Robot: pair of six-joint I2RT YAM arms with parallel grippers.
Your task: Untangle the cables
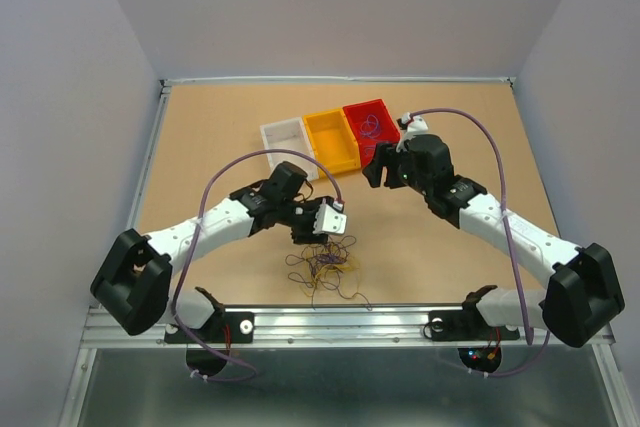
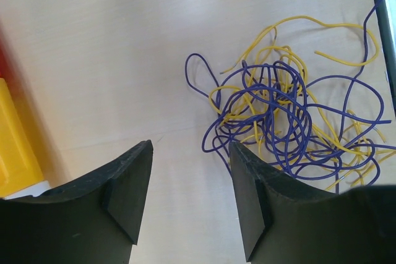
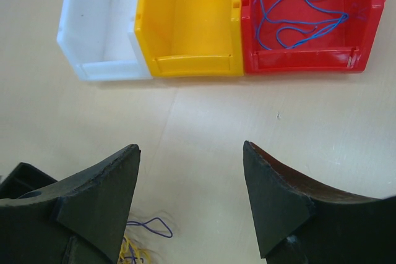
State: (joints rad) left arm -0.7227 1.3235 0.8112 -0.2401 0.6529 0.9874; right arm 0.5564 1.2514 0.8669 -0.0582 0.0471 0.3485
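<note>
Tabletop [image 1: 200,147]: cable tangle, one strand to pick.
Red bin [image 3: 303,60], far edge, holds one strand [image 3: 309,24]; right gripper [image 3: 190,146] wide, empty, facing it; left gripper [image 2: 190,146] parted, empty, just beside cables [image 2: 278,115] at mid near edge; I'd pinch one outlying purple loop.

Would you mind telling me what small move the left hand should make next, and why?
Probably shift the left hand sideways toward the wires and lower it over the purple loop sticking out at the tangle's edge. The hand is open and empty, just beside the pile, and that loop looks the least caught up.
</note>
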